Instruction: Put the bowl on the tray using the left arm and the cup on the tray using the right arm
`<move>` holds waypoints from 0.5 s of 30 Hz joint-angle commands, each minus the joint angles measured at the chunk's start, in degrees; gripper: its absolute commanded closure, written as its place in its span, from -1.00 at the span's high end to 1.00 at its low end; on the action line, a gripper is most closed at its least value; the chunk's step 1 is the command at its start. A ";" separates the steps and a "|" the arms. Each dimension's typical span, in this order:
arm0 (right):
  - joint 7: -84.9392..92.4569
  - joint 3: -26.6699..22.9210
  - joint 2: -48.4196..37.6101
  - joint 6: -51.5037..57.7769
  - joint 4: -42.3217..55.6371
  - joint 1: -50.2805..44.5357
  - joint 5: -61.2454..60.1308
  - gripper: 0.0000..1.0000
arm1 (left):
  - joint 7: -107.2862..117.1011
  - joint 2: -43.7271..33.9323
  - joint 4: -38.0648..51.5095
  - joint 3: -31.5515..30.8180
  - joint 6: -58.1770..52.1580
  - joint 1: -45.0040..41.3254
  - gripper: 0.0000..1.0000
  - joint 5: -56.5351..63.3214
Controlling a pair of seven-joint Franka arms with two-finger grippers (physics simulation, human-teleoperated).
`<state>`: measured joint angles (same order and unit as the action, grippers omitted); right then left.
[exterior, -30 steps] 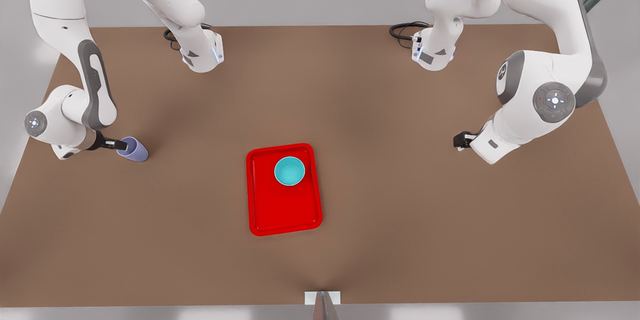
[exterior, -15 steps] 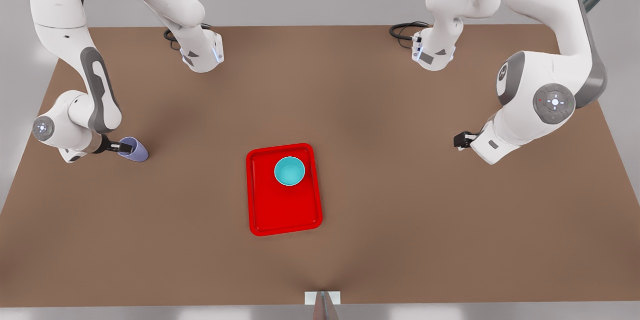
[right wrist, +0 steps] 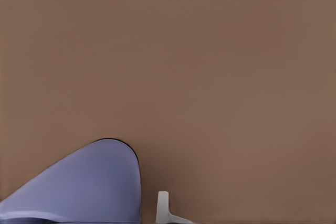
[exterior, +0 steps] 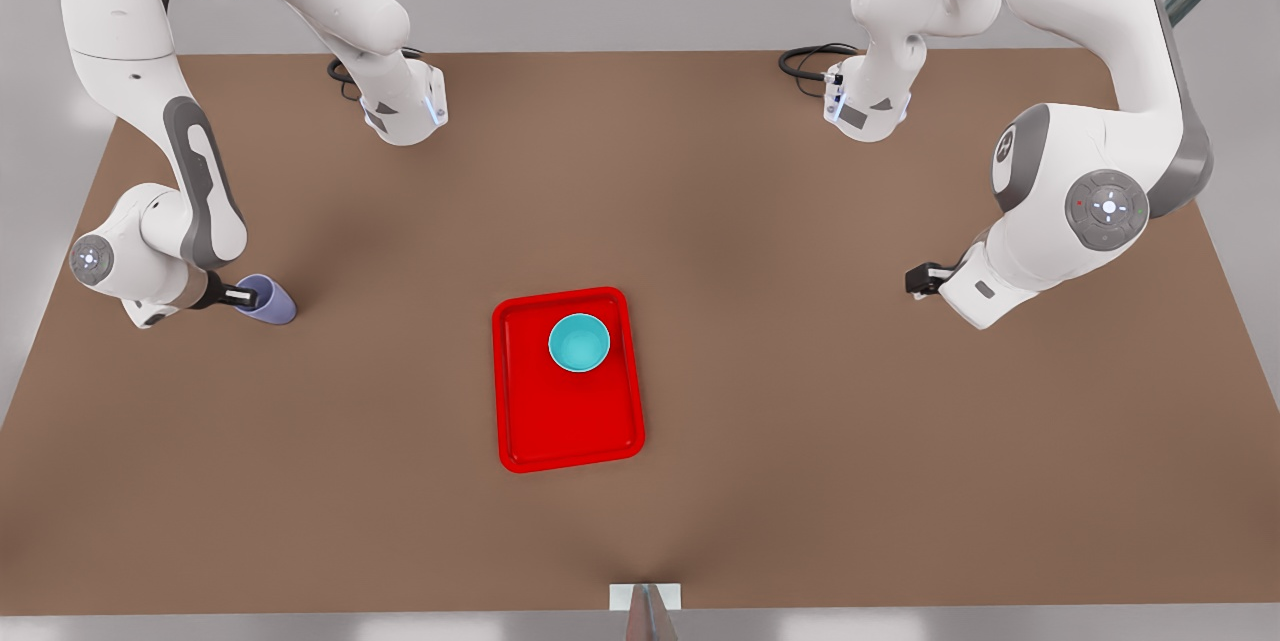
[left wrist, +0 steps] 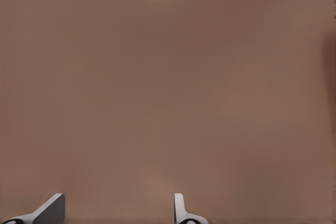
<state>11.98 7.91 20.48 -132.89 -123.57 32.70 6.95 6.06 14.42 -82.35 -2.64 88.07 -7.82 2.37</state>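
Tabletop point(exterior: 800, 441), brown and bare, is taking up most of the room in the front view, with two white arms reaching in over it from the far corners. Taking the tray as the middle of the clock in that view, one arm is bending down toward nine o'clock and the other is hanging out toward three o'clock.

Next in size, the red tray point(exterior: 560, 421) is lying flat near the middle of the table. The teal bowl point(exterior: 579, 342) is sitting upright inside it, in the twelve o'clock half and a little toward one o'clock, near the rim but not touching it.

The lavender cup point(exterior: 270, 303) is standing on the table well apart from the tray, out at about nine to ten o'clock. The right gripper point(exterior: 243, 296) is pressing in at the cup's rim from the nine o'clock side. In the right wrist view the cup point(right wrist: 89, 187) is looming right against the gripper, but whether it is actually being gripped I cannot tell.

The left gripper point(exterior: 915, 281) is waiting at about two to three o'clock, well away from the tray and over bare table. In the left wrist view the left gripper point(left wrist: 118, 198) is spreading its fingers point(left wrist: 179, 205) wide and holding nothing.
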 commanded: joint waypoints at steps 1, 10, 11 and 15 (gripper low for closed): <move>-0.02 0.00 0.00 0.00 0.00 0.00 0.00 -0.57 | 0.00 0.00 0.00 0.00 0.00 0.00 1.00 -0.18; -0.02 0.09 -0.09 0.70 0.44 -0.26 0.00 -0.57 | 0.00 0.00 0.00 0.00 -0.26 0.00 1.00 -0.18; -0.02 0.09 -0.09 0.70 0.44 -0.26 0.00 -0.57 | 0.00 0.00 0.00 0.00 -0.26 0.00 1.00 -0.18; 0.33 0.53 -0.44 3.78 2.28 -0.62 0.00 -0.57 | 0.00 0.00 0.00 0.00 -0.26 0.00 1.00 -0.18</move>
<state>12.68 8.45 19.95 -129.07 -121.14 32.08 6.48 6.06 14.42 -82.35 -2.64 87.80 -7.82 2.19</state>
